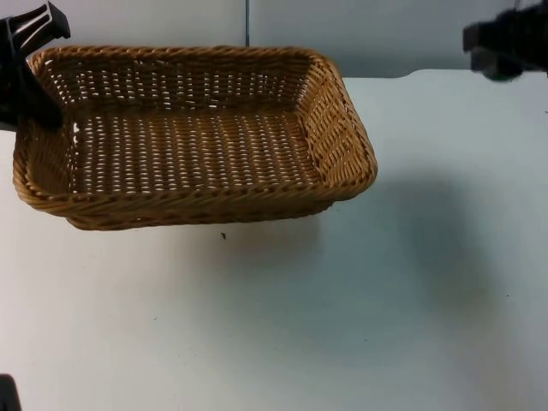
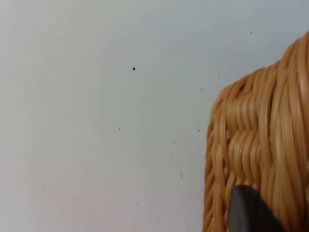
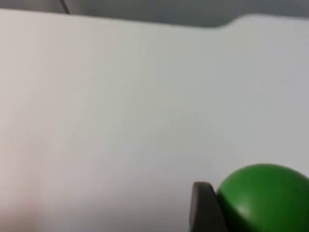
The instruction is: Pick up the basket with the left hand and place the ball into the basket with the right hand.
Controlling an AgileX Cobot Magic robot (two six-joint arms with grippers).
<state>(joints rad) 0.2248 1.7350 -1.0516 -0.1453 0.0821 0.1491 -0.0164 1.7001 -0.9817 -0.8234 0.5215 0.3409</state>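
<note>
While the left gripper has the basket by its left short wall, the basket hangs tilted above the counter, shadow spread underneath, open side up. Left wrist view backs this: a black fingertip sits tight against the woven rim, fingers clamped on wicker, bare counter beyond.

Right gripper is up by the partition wall, well apart from the basket and to its right. Right wrist view shows the green ball pressed against a black fingertip, so I read it as closed on the ball and carrying it off the counter. Only one fingertip is visible there, so the grip is a judgement.

Key relation: the basket lies left and forward of the ball, long axis running left-right across the counter, near short wall facing the right arm. Basket interior has nothing in it yet. Next move looks like the right arm crossing leftward over that near wall and releasing above the mesh floor. Risk: the tilt could let the ball roll toward the low edge.
</note>
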